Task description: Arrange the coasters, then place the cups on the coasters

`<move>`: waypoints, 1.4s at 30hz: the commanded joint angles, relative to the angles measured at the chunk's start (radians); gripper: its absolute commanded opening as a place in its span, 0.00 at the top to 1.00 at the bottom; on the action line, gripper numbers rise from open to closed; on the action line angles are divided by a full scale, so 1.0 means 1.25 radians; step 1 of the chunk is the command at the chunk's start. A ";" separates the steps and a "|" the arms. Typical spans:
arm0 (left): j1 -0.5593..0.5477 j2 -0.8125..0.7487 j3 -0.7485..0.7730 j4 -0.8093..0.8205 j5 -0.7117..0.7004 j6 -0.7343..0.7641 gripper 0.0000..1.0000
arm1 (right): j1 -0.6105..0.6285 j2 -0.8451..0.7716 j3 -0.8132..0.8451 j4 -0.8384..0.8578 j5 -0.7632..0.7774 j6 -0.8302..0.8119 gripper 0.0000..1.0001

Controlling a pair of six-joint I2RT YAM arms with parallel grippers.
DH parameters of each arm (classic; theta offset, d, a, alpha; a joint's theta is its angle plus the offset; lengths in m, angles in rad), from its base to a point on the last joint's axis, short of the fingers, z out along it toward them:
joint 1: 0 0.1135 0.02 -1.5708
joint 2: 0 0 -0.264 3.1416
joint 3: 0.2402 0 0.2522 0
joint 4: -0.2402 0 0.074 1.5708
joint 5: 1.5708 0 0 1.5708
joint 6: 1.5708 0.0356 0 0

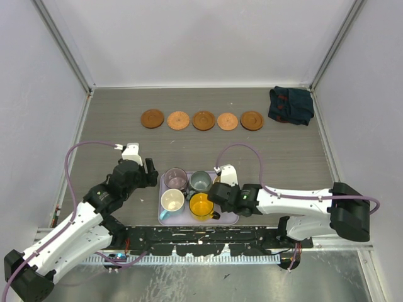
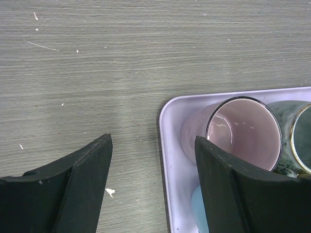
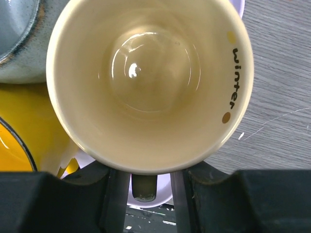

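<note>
Five brown coasters lie in a row at the back, from the left one (image 1: 152, 118) to the right one (image 1: 252, 119). The lavender tray (image 1: 162, 189) holds the purple cup (image 1: 175, 179), grey-teal cup (image 1: 200, 181), cream and light-blue cup (image 1: 172, 201) and yellow cup (image 1: 201, 204). My right gripper (image 3: 144, 177) is over the tray's right part, hiding the cream-beige cup (image 3: 146, 73) from above. Its jaws stand on either side of that cup's handle (image 3: 144, 187), with a gap still showing. My left gripper (image 2: 153, 138) hangs open over the tray's left edge, next to the purple cup (image 2: 243, 131).
A dark blue cloth (image 1: 291, 105) lies crumpled at the back right corner. White walls close the table on three sides. The yellow cup (image 3: 19, 126) and grey-teal cup (image 3: 14, 29) stand tight against the cream-beige cup's left side.
</note>
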 commanded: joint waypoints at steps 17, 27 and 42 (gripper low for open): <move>-0.003 0.008 0.004 0.028 -0.023 0.010 0.30 | 0.004 0.039 0.042 -0.016 0.087 0.001 0.99; -0.003 -0.008 0.024 0.027 -0.048 0.021 0.30 | 0.005 -0.050 0.083 -0.024 0.234 -0.058 0.99; -0.002 0.065 0.056 0.121 -0.079 0.048 0.28 | -0.229 -0.086 0.160 0.164 0.274 -0.390 0.99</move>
